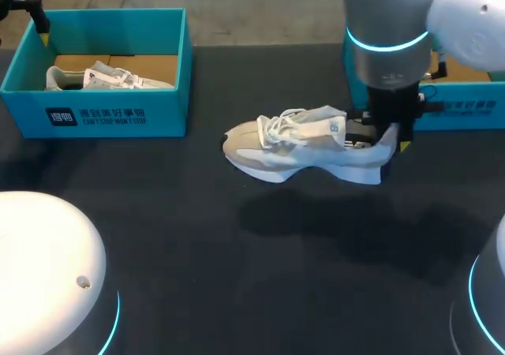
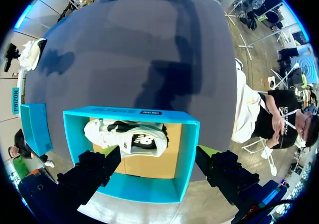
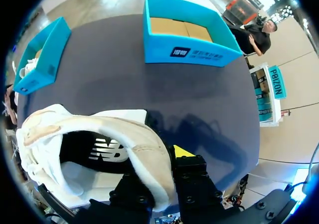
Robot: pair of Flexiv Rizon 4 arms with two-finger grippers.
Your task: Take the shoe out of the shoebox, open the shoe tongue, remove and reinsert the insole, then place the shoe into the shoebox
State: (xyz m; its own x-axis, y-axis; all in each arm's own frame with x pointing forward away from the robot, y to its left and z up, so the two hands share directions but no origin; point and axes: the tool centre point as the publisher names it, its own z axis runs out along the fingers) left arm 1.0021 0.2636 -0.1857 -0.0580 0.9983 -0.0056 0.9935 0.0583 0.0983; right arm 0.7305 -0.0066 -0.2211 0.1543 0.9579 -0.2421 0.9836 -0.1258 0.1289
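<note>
Shoe (image 1: 304, 146): light, soft; best gripped at heel collar.
Right claw (image 1: 390, 138): closed on it.
Left claw (image 2: 157, 159): wide, empty.

Def a robotics lab / test bench imo, not a home or a shop. Dark matte table (image 1: 237, 292) w/ two big robot arms at it: left arm (image 1: 39, 268) is a white rounded housing near left w/ a glowing cyan ring, right arm (image 1: 390, 39) far right has the same kind of ring. Props look staged like a demo setup: teal shoebox (image 1: 102, 114) far left w/ a 2nd sneaker (image 1: 102, 77) inside, another teal box (image 1: 465, 106) far right, and a sneaker (image 1: 300, 146) held up off the table in the right gripper (image 1: 387, 138).
</note>
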